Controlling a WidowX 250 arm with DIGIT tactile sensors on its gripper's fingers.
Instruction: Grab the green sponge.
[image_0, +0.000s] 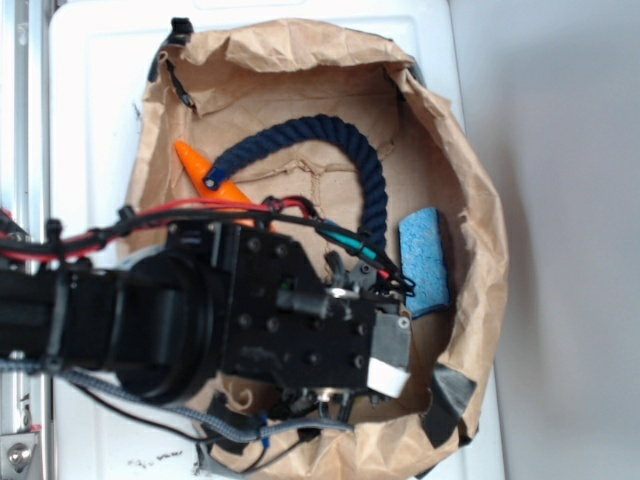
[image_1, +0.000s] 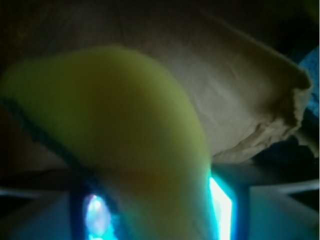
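The green sponge (image_1: 115, 125) fills the wrist view as a blurred block, yellow-green in this light, with a dark edge on its left side. It runs down between the two glowing fingers (image_1: 222, 202) of my gripper (image_1: 157, 212), and the jaws are closing on it. In the exterior view my gripper (image_0: 375, 335) points down over the lower right part of the brown paper bag (image_0: 300, 50). The black arm hides the sponge there.
A light-blue porous sponge (image_0: 424, 260) lies just right of the gripper. A dark blue rope (image_0: 330, 135) arcs across the bag above it. An orange object (image_0: 205, 172) lies at the left. The crumpled bag walls (image_1: 260, 100) rise all around.
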